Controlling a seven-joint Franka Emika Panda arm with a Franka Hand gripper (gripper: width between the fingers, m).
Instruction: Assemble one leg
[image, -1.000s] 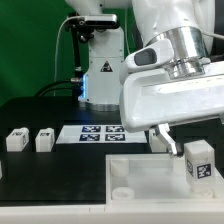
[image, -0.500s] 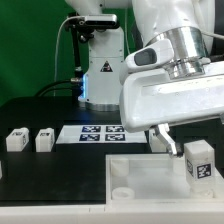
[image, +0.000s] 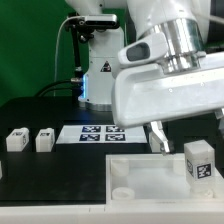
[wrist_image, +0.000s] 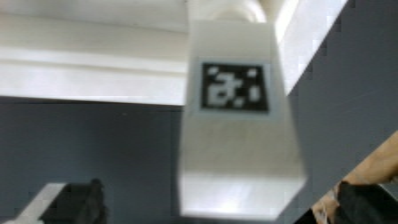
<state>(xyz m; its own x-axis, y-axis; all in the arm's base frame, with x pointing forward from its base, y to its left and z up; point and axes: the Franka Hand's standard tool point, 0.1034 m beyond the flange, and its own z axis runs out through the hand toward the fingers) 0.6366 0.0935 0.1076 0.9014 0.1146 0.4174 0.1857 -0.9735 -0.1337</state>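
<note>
Leg (image: 198, 161): upright at the exterior view's right, on the white panel's (image: 150, 195) corner, likely seated in its socket.
Tool (wrist_image: 214, 205): spread, pinching nothing; I see gaps either side of the leg.

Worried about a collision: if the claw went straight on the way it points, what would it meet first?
Probably the leg: the wrist view shows it centred ahead of the claw, between the open fingers. They may straddle it; depth is unclear.
</note>
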